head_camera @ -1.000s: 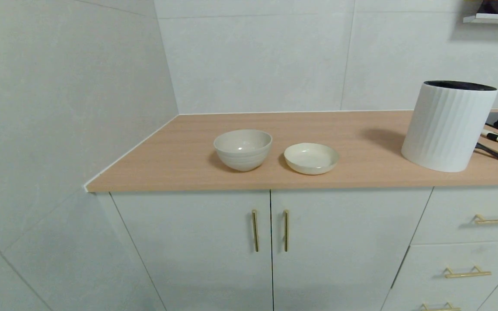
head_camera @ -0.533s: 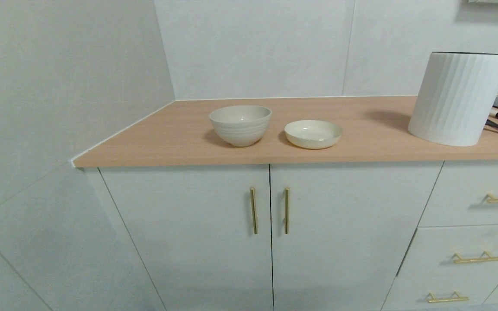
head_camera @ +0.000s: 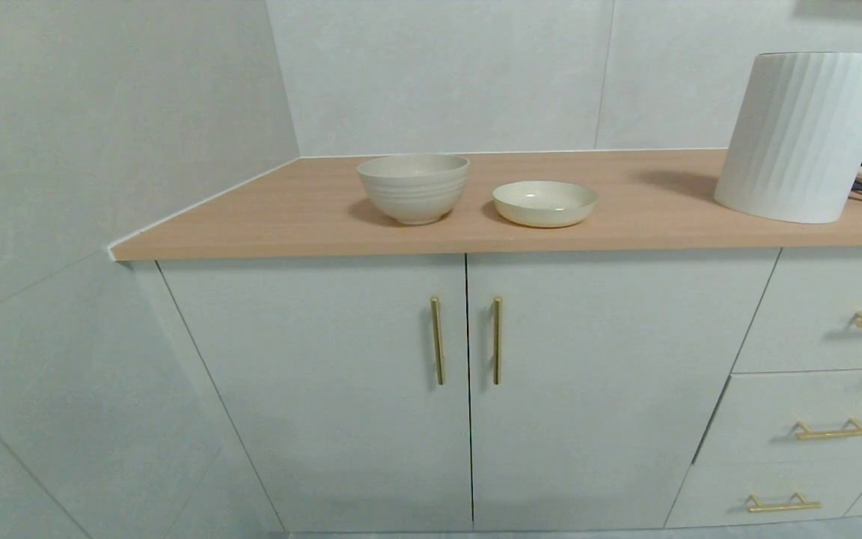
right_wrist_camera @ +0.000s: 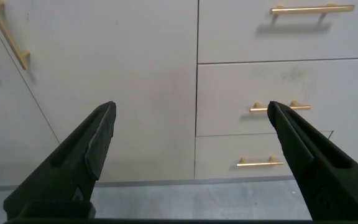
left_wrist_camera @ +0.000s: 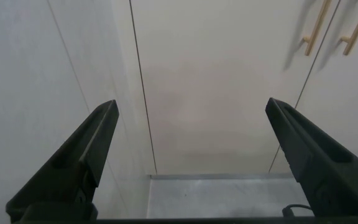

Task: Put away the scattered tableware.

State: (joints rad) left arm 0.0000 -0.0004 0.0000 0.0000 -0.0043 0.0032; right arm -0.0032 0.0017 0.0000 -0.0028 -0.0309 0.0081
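Sitting on the wooden countertop (head_camera: 289, 217), a ribbed bowl (head_camera: 414, 187) has a shallow dish (head_camera: 545, 202) just beside it at its 3 o'clock, above closed cabinet doors (head_camera: 326, 389). A white ribbed canister (head_camera: 805, 135) stands farther toward 3 o'clock. The left gripper (left_wrist_camera: 191, 109) and right gripper (right_wrist_camera: 191, 109) hang spread wide, gripping nothing, facing the cabinet fronts.

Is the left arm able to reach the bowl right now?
Probably not yet: the left gripper sits low, facing the cabinet door near the floor, while the bowl stands on the countertop.
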